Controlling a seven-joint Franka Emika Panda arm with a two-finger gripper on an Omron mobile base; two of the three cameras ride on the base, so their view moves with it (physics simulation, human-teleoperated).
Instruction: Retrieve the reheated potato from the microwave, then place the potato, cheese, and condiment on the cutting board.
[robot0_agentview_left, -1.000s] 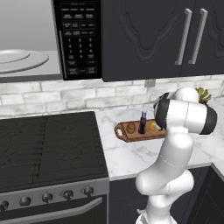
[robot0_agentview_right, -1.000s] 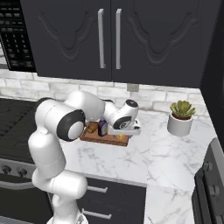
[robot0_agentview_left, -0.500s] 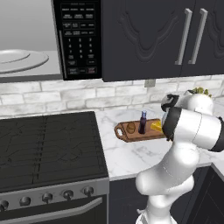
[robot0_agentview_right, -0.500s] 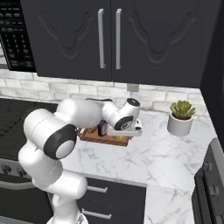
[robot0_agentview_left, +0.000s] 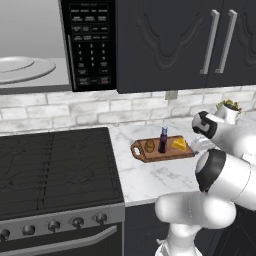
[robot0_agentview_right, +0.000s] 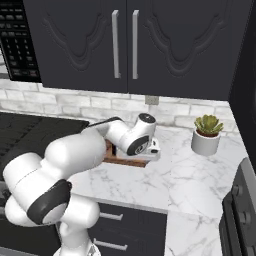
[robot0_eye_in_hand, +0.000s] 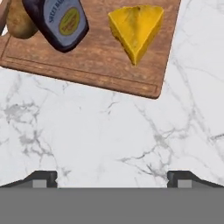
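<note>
The cutting board (robot0_agentview_left: 162, 152) lies on the marble counter right of the stove. On it stand the potato (robot0_agentview_left: 150, 145), the condiment bottle (robot0_agentview_left: 163, 140) and the cheese wedge (robot0_agentview_left: 179, 144). In the hand view the potato (robot0_eye_in_hand: 17, 19), the condiment (robot0_eye_in_hand: 59, 19) and the cheese (robot0_eye_in_hand: 135, 28) rest on the board (robot0_eye_in_hand: 87, 61) ahead of my gripper (robot0_eye_in_hand: 113, 177). It is open with nothing between its fingertips, over bare counter. My gripper (robot0_agentview_left: 202, 146) hangs just off the board's right end. The microwave (robot0_agentview_left: 90, 45) shows its grey interior and a bare turntable (robot0_agentview_left: 20, 67).
A black stove (robot0_agentview_left: 55, 160) sits left of the board. A potted plant (robot0_agentview_right: 207, 132) stands at the back right of the counter. Dark cabinets (robot0_agentview_right: 125, 40) hang overhead. Marble counter (robot0_eye_in_hand: 109, 131) stretches in front of the board.
My arm's elbow has swung down toward the front. The hand has stayed by the board's right end, still open. The potato, bottle and cheese have not moved.
</note>
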